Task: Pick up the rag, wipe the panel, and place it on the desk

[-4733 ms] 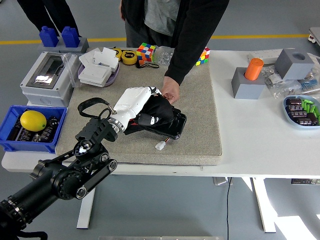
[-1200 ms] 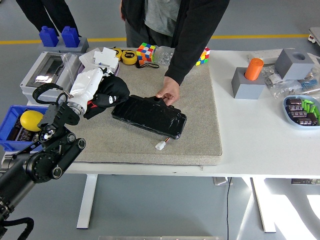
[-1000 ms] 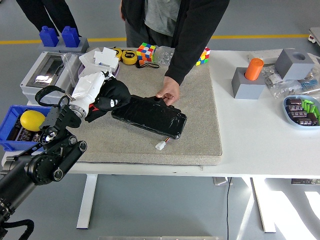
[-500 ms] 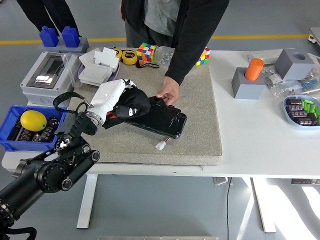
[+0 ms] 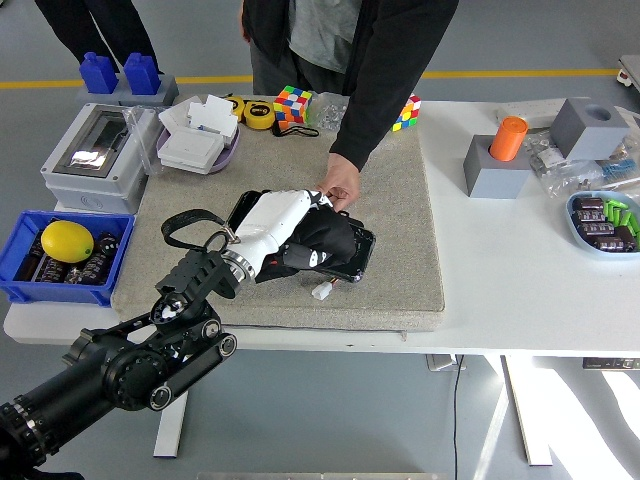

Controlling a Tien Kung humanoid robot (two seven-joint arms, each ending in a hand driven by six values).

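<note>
Left hand (image 5: 283,222), clamped on the rag (image 5: 325,238), has swept from frame left back onto the panel (image 5: 357,262); person's hand (image 5: 340,188) steadies it; wiping mid-stroke, placing on the counter (image 5: 500,250) pending.

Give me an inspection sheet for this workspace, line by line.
Surface: white table with a grey mat on it.
Job's things: black rag pressed on the black panel.
Clutter: lemon in a blue bin, Rubik's cube, orange cylinder.
Hands: left hand grips the rag; right nothing seen.
Cables: short lead with white connector beside the panel.
Surroundings: a person's hand steadies the panel's far edge.
</note>
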